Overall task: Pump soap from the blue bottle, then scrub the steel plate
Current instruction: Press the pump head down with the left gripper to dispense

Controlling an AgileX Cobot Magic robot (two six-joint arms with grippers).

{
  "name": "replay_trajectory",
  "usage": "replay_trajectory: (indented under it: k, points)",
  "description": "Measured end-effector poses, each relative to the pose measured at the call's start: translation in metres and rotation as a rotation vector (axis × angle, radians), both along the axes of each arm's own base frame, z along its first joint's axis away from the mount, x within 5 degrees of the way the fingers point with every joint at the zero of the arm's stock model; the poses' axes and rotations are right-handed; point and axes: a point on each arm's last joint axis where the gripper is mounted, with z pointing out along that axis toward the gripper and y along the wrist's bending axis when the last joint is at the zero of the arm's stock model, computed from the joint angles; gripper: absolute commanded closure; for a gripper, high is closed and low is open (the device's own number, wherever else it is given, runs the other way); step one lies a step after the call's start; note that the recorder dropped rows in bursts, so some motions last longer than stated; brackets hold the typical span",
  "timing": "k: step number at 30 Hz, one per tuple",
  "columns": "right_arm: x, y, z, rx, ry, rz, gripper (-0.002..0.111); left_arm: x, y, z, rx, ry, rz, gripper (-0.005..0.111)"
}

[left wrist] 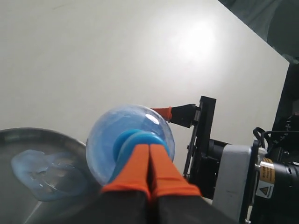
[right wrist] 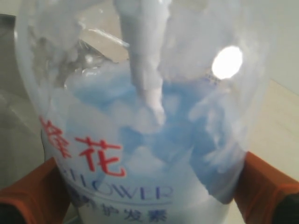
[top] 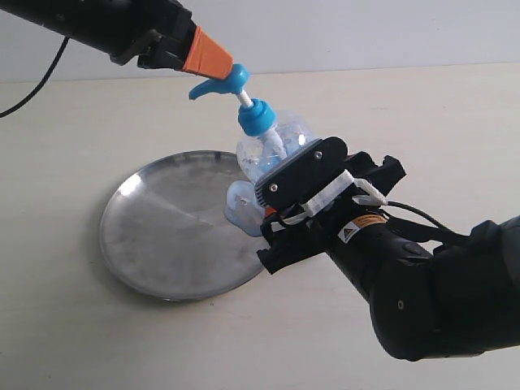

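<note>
Two orange fingertips (left wrist: 135, 163) of the left claw (left wrist: 149, 170) are pressed flat against each other, so this claw is closed tight with nothing between them. Their ends sit right on top of the bright blue pump head (top: 221, 81) and touch it. The pump head belongs to the blue bottle (top: 272, 142), which leans over with its spout pointing toward the steel plate (top: 162, 236). The right claw (top: 268, 191) comes in from the other side and hugs the fat part of the bottle. Its jaws stand wide apart, and one orange pad (right wrist: 30, 193) presses on each side of the clear plastic. Seen from that claw, the bottle holds pale blue liquid, a white tube (right wrist: 145, 70) going down the middle, and red letters (right wrist: 84, 151) on the label. The bottom end of the bottle is by the right edge of the plate, but it is not clear if it touches the plate. A shiny puddle of pale blue soap (left wrist: 42, 175) lies on the plate, just beside the bottle. The plate is round and lies flat on a pale table (top: 390, 97). A thin black cord (top: 36, 81) hangs down by the left arm at the far left.
</note>
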Motion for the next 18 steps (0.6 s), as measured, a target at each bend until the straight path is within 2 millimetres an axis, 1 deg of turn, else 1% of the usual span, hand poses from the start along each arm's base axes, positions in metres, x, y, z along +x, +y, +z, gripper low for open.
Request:
replay_trajectory:
  k: [7,14,18]
  points:
    - [0.0,0.0005,0.0002,-0.004,-0.003,0.009,0.108,-0.0012,-0.0006,-0.001,0.002,0.016,-0.019,0.107]
    - [0.0,0.0003,0.0001,-0.002,-0.002,0.005,0.108,-0.004,-0.009,-0.0003,0.005,0.018,-0.034,0.107]
    - [0.0,0.0002,0.0001,-0.001,-0.001,0.003,0.108,-0.004,-0.0091,-0.0004,0.011,0.024,-0.027,0.107]
